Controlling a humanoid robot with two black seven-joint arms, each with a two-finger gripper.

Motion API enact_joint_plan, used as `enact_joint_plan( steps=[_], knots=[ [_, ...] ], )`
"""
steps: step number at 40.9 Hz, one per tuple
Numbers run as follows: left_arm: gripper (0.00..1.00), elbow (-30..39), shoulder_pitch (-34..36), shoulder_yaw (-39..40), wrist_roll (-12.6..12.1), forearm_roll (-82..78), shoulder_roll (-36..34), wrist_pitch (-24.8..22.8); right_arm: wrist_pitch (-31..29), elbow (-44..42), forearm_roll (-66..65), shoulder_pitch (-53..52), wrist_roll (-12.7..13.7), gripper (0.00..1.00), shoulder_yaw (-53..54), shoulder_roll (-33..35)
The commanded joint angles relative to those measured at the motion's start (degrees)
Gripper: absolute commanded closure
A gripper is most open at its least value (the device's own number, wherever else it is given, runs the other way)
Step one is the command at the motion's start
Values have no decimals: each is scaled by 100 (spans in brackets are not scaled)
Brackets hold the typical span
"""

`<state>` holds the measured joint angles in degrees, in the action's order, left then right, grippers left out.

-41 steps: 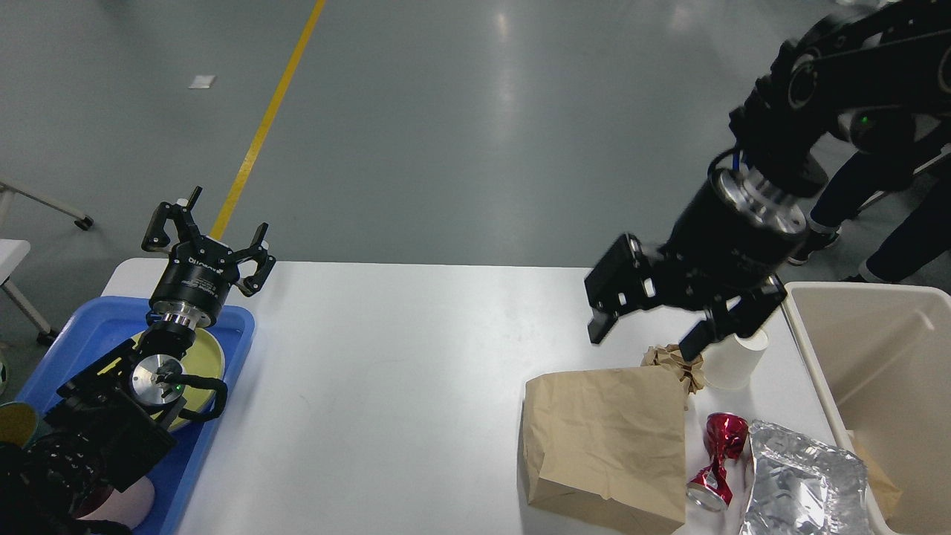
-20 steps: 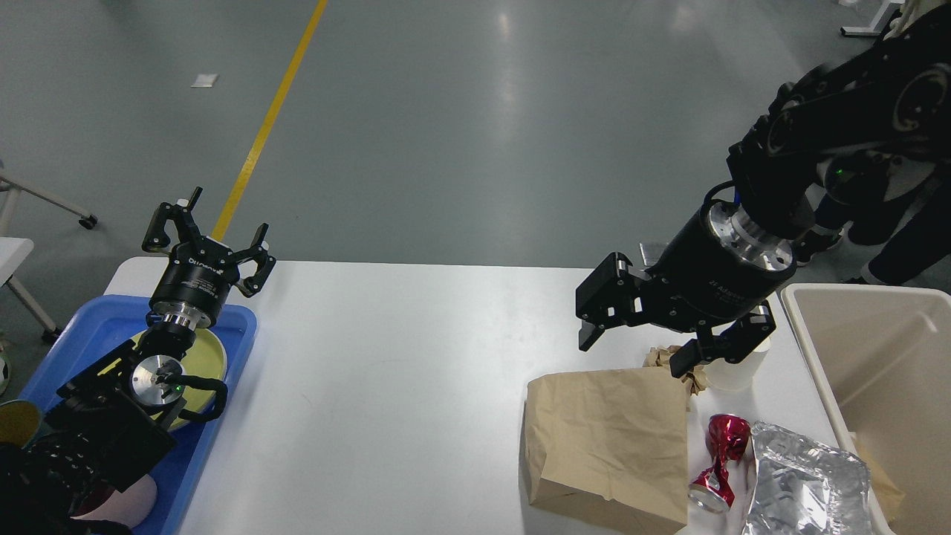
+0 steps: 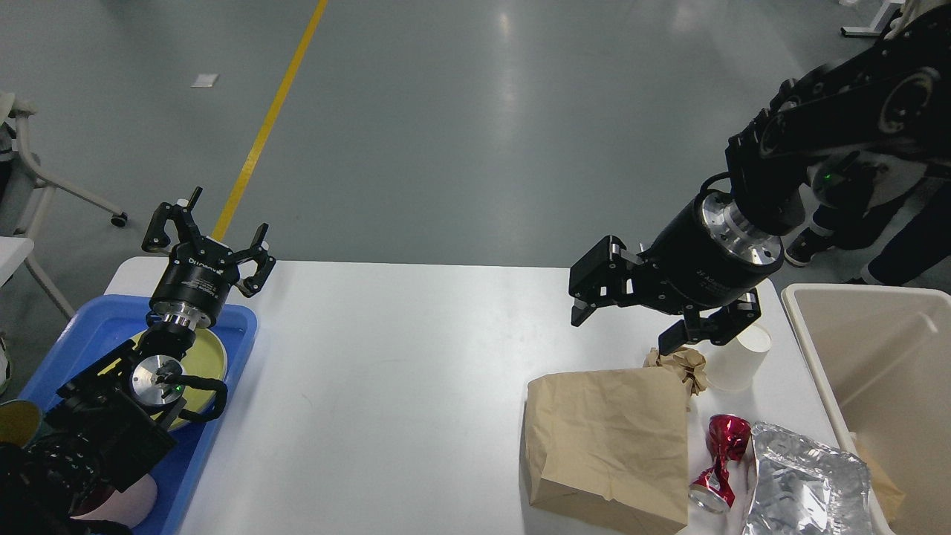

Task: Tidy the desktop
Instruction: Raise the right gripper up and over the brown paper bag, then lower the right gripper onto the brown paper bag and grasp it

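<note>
Smooth white desk (image 3: 386, 386); creased brown paper bag (image 3: 605, 438). Right hand (image 3: 628, 327) spread wide, empty. Left hand (image 3: 206, 239) likewise apart, empty.

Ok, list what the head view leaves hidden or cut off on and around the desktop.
- Foil bag: lower part cut by the bottom edge.
- Yellow plate in the blue tray: mostly behind the left arm.
- Beige bin: right side cut by the frame edge.
- Crumpled paper: partly behind the brown bag.
- Desktop: near edge out of frame.
</note>
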<state>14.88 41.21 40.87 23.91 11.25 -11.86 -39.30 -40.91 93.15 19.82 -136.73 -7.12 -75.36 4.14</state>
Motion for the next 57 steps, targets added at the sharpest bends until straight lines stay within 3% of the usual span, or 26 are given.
enact_joint_plan(
  steps=[1,13,30,44,57],
  knots=[
    [0,6,1,0,0,0,0,-8,22,-78,4,146,9,0,-14,-36],
    [0,15,1,0,0,0,0,-8,136,-491,39,603,0,0,39,-150],
    [0,15,1,0,0,0,0,1,1691,-491,540,2246,17,0,-22,-537],
    [0,6,1,0,0,0,0,1,2350,-535,373,3248,35,0,-154,-194],
    [0,15,1,-9,0,0,0,-8,2693,-1501,391,4654,26,0,-22,140]
  ],
)
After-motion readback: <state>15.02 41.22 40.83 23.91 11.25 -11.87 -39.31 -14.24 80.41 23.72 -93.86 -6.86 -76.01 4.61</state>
